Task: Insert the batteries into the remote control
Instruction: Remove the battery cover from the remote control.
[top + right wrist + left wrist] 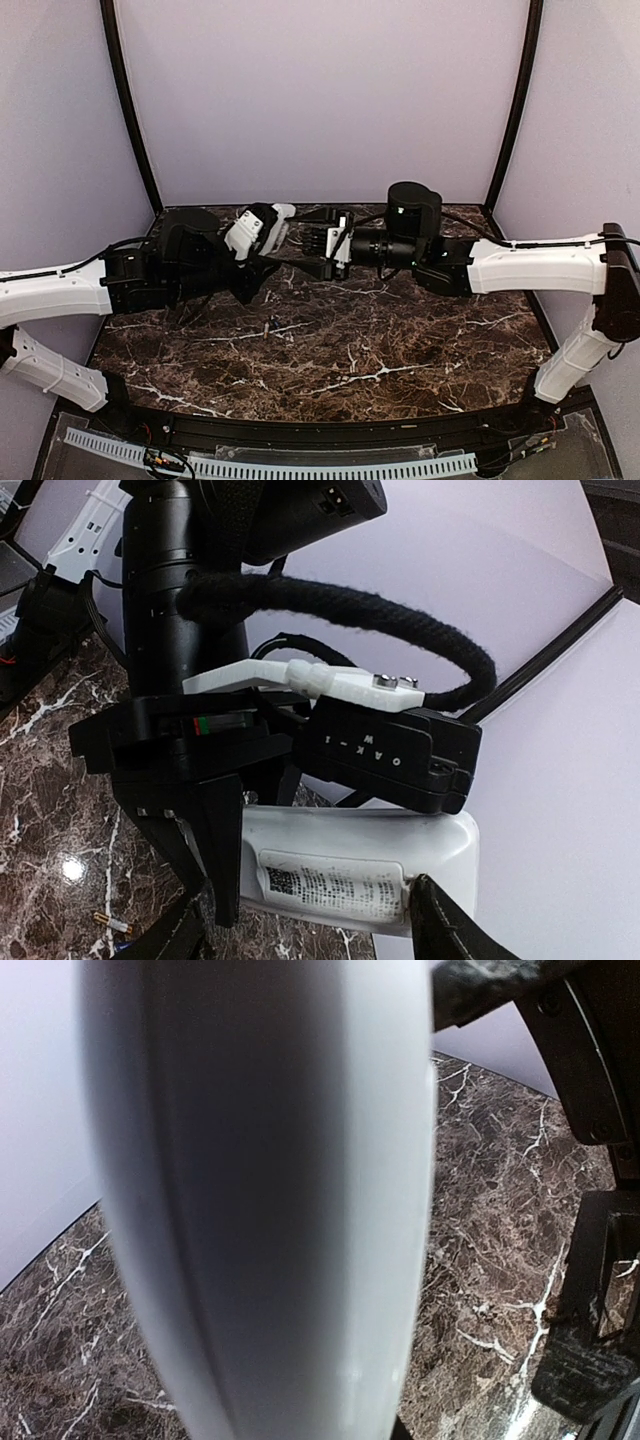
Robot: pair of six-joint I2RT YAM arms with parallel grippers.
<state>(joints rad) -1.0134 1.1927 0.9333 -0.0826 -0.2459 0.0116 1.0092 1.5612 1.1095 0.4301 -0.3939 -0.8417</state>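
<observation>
My left gripper (262,240) is shut on the white remote control (277,222) and holds it above the back of the table. Up close the remote control (270,1200) is a white blur that hides the left fingers. In the right wrist view the remote control (350,865) shows a printed label, with a black left finger (215,850) clamped across it. My right gripper (310,910) is open, its fingers either side of the labelled end, the right one at the label's edge. A tiny slim piece (108,921) lies on the table; I cannot tell whether it is one of the batteries.
The dark marble table (330,350) is walled by pale panels (320,90) at the back and sides. A tiny object (268,325) lies near the table's middle. The right arm's finger (590,1345) stands close beside the remote. A perforated strip (270,465) runs along the near edge.
</observation>
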